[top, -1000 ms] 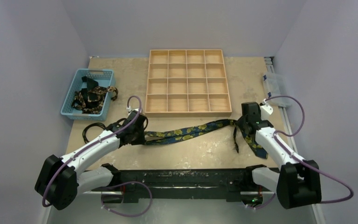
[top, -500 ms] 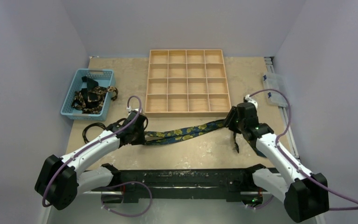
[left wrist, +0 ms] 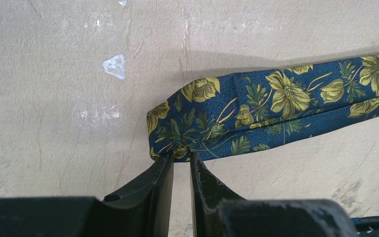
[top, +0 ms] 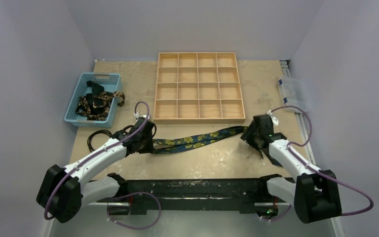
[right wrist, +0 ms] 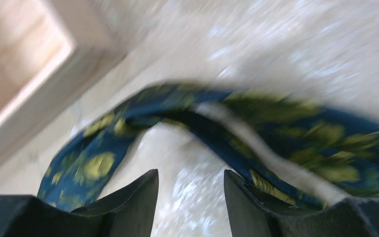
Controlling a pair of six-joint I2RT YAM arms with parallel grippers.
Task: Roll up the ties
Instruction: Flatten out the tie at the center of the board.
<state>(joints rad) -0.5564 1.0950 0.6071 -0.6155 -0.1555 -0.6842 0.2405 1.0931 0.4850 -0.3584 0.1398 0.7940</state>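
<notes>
Table: left pincer grips tie (right pincer parted).

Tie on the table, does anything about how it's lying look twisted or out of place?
Yes. The tie runs fairly straight from the left gripper, which pinches its left end. Near the right gripper, whose jaws are open, it is twisted over and a pale strip of table shows between its two parts, though that view is blurred.

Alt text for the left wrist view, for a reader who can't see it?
The left gripper, nearly closed, pinches the folded end of a navy tie with gold flowers. The tie runs off to the right across a scuffed beige table.
</notes>
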